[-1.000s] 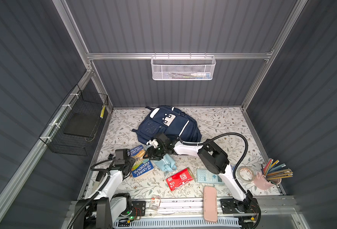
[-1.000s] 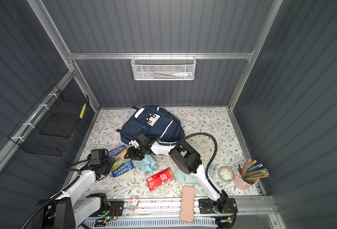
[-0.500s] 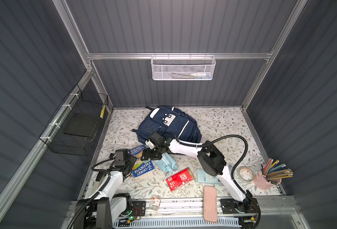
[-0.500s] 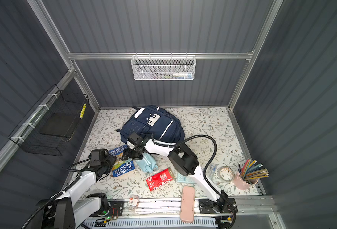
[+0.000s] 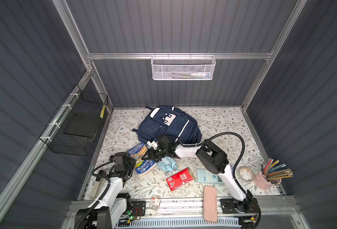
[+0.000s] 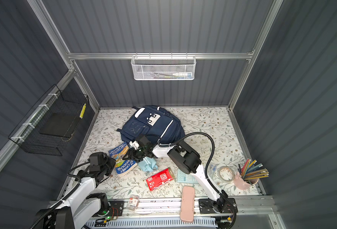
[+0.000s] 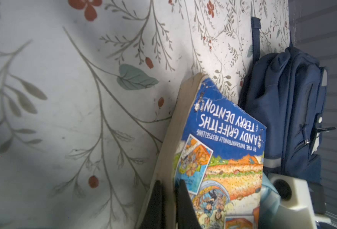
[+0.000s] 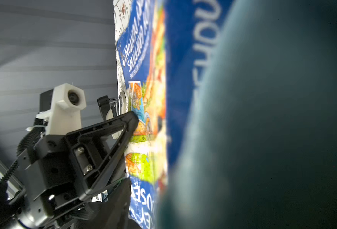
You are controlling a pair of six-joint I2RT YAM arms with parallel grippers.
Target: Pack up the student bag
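**Packing cell, seen from overhead and from both wrists.** The large navy blue fabric backpack, marked with white stripes and a white dotted patch, is shown lying flat on the floral-printed table surface. It is placed toward the back wall and left of centre in both top views. Just in front of it a thick blue paperback book with a colourful illustrated cover is held tilted, face up, its far corner near the bag's front edge. The left gripper is clamped on the book's long page edge. In the left wrist view one black finger is seen on the cover and the other against the opposite side of the page block, with the edge pinched between them. The right gripper is extended across the middle and held low over the book's opposite side. A small light blue fabric pouch lies there, just beside the book and partly under the wrist. Whether the right jaws are apart or together cannot be told, because the right wrist view is largely filled by a blurred dark teal mass. Toward the front, to the right of the pouch, a flat red packet, a pale green calculator, a roll of clear tape and a pink cup of coloured pencils are set out. A pink oblong case is laid across the front rail. A white mesh basket is hung on the back wall and a black wire basket on the left wall.
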